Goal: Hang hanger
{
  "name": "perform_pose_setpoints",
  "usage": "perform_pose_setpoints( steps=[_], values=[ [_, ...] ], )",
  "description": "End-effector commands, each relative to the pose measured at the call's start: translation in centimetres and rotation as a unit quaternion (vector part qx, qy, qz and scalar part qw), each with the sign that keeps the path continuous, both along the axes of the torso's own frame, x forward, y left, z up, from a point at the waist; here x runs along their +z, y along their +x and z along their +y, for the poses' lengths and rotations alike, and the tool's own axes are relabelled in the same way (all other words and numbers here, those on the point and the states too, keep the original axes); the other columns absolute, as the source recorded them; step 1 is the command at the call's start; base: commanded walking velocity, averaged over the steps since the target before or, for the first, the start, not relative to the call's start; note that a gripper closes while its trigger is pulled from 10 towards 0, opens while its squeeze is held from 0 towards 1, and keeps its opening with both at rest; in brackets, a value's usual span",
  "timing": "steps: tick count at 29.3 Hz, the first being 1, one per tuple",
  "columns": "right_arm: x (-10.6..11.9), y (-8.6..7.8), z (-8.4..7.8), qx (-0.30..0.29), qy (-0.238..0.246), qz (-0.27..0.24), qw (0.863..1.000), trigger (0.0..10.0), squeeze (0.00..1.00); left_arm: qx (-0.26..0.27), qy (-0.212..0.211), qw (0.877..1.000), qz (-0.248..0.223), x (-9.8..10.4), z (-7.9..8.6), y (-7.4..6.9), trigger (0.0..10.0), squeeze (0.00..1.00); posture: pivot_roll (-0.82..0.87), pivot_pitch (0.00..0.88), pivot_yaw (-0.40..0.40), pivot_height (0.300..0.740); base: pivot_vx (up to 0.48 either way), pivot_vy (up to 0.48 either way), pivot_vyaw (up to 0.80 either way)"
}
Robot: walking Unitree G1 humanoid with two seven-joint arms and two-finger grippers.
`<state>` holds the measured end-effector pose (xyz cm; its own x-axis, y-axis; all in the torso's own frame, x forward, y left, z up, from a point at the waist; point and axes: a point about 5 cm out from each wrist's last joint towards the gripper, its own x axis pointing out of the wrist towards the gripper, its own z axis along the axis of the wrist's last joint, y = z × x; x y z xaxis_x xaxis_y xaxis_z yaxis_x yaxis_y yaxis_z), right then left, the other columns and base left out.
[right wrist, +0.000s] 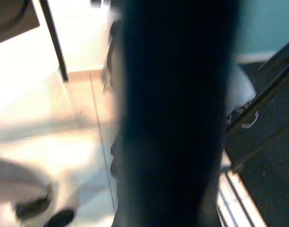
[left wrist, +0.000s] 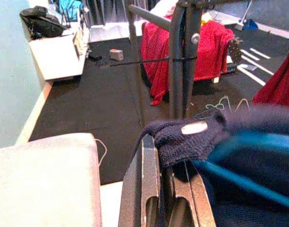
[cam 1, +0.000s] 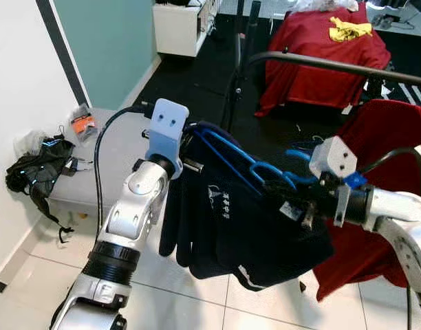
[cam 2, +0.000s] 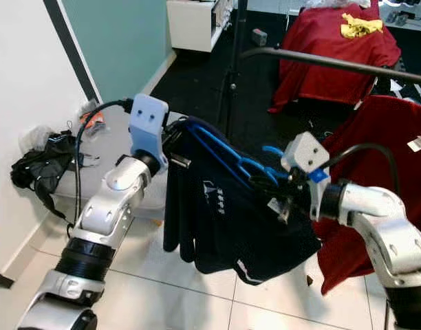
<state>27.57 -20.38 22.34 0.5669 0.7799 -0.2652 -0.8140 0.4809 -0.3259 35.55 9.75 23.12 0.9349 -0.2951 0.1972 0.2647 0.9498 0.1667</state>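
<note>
Your left gripper [left wrist: 165, 198] was clamped on the navy garment [cam 1: 231, 220] draped over the blue hanger [cam 1: 245, 161]; your right gripper's [cam 1: 293, 206] state I couldn't tell.

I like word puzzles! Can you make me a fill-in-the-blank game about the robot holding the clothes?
1. The hanger under the navy garment is coloured ____.
2. The cloth draped behind the black rail is coloured ____.
3. The garment hangs between the left gripper and the ____ gripper.

Missing words: blue; red; right
</note>
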Motion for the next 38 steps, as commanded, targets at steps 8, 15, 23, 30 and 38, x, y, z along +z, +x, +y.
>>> perform_pose_setpoints(
  steps=[8,15,23,30,38],
  values=[
    [-1.3,-1.7,-0.1,0.017,-0.021,0.040,0.999,0.0,0.00,0.019,0.001,1.000,-0.018,0.5,0.8,0.1,0.0,0.00,0.00,0.176,-0.005,0.740,0.000,0.000,0.00],
    [1.8,-3.7,-1.1,0.033,0.074,0.007,0.997,0.0,0.00,0.029,0.008,0.999,-0.012,0.1,1.5,0.5,0.0,0.00,-0.01,0.179,-0.004,0.740,0.000,0.000,0.00],
    [3.2,-5.3,-3.2,0.030,0.103,-0.004,0.994,0.0,0.00,0.051,0.012,0.999,-0.001,-0.3,2.7,0.9,0.0,0.00,-0.01,0.180,-0.001,0.740,0.000,0.000,0.00],
    [3.8,-4.0,-3.8,-0.031,0.116,-0.056,0.991,0.0,0.00,-0.018,-0.002,1.000,-0.007,-0.2,1.4,0.5,0.0,0.00,-0.01,0.179,0.003,0.740,0.000,0.000,0.00],
    [3.6,-0.1,-2.1,-0.137,0.235,-0.117,0.955,0.0,0.00,-0.303,-0.093,0.948,-0.024,0.8,-5.7,-4.5,0.0,0.00,-0.01,0.172,-0.005,0.740,0.000,0.000,0.00]
  ],
)
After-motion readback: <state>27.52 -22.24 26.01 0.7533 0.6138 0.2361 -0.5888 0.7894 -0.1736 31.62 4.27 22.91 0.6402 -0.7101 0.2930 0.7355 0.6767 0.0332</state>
